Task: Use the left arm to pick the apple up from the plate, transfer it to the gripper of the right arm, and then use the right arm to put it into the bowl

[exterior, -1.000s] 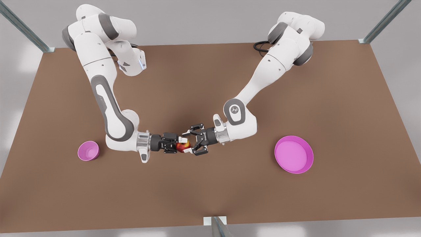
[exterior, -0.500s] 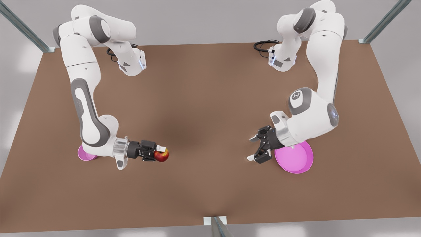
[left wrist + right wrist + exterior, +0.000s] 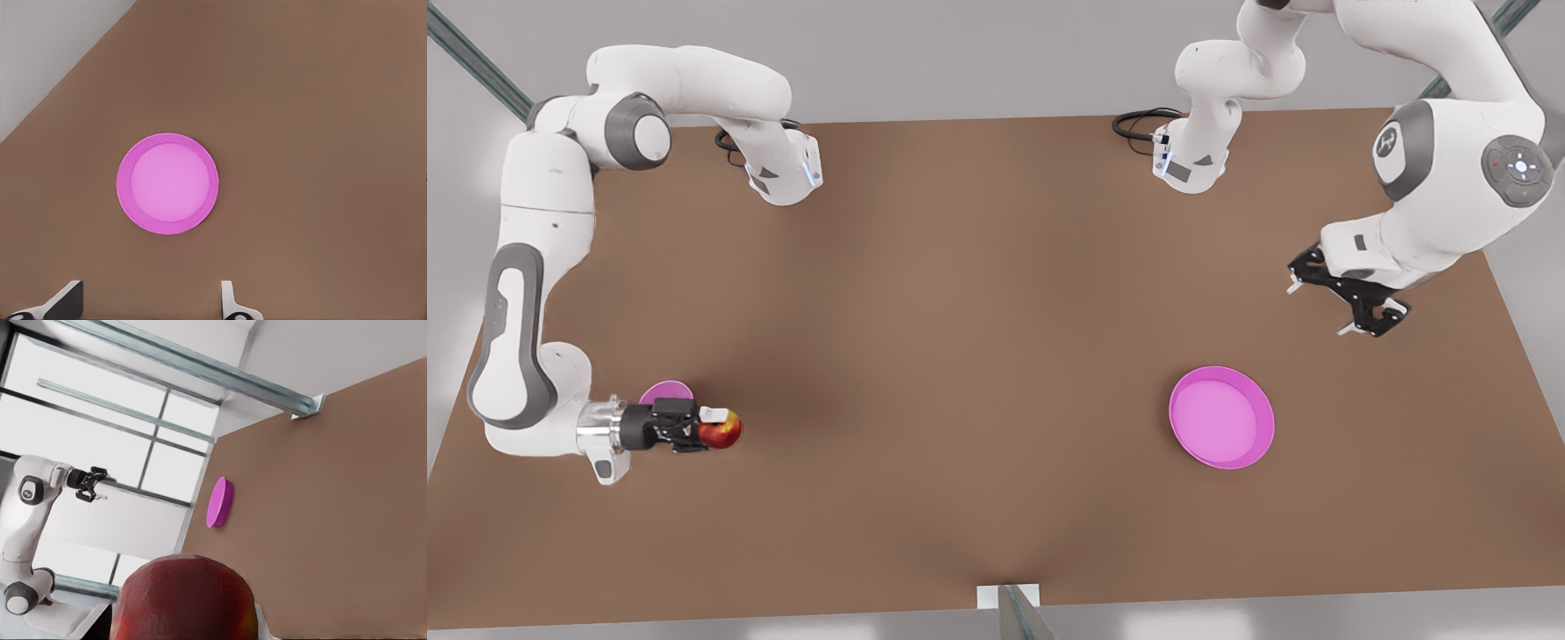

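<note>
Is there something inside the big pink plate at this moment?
No. The plate holds nothing; its whole floor shows. The apple is in the right gripper beside the bowl. The left gripper hangs open, apart.

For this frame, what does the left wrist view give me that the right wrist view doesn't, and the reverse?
Particular to the left wrist view: the plate seen from above as a full circle, with the fingertips of the open, empty left tool at the picture's edge.

Particular to the right wrist view: the apple close up, gripped in the shut right tool, with the plate seen edge-on and the left arm far off against a window.

Shared: the plate and the brown table.
</note>
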Motion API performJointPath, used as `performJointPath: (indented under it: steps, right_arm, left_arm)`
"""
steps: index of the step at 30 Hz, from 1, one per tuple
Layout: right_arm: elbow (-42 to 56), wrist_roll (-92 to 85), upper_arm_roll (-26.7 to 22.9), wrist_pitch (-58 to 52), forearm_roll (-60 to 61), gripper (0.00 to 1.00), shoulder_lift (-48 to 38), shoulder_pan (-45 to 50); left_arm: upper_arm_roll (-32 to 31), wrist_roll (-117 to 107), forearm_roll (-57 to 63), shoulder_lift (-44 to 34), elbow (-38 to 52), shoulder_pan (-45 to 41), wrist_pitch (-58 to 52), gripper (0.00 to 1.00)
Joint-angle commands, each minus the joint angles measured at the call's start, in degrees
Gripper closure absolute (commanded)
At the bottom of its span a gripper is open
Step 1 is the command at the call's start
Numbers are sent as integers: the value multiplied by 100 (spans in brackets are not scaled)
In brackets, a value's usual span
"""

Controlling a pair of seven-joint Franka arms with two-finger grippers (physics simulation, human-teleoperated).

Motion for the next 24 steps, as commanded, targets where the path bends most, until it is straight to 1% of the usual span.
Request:
performJointPath:
  steps: [1,4,8,15,18,24]
  right_arm:
    - [4,178,5,-886,-551,31,-8,-151]
    - [118,231,-83,-1053,-779,31,-16,-406]
    - [197,222,-127,-1053,-1069,31,-8,-582]
    - [574,-59,-812,-816,-1403,31,45,-573]
    - [777,-121,-962,-508,-1676,32,177,-573]
    - [759,-121,-979,-192,-2396,33,230,-468]
  left_arm:
    - [6,-3907,-51,20,5,-56,19,0]
    - [-2,-4592,319,310,57,-109,98,0]
    - [-2,-5208,292,539,242,-74,116,0]
    - [6,-5542,292,556,268,-65,160,0]
    - [6,-5542,292,591,268,-74,160,0]
    - [6,-5542,283,600,268,-74,160,0]
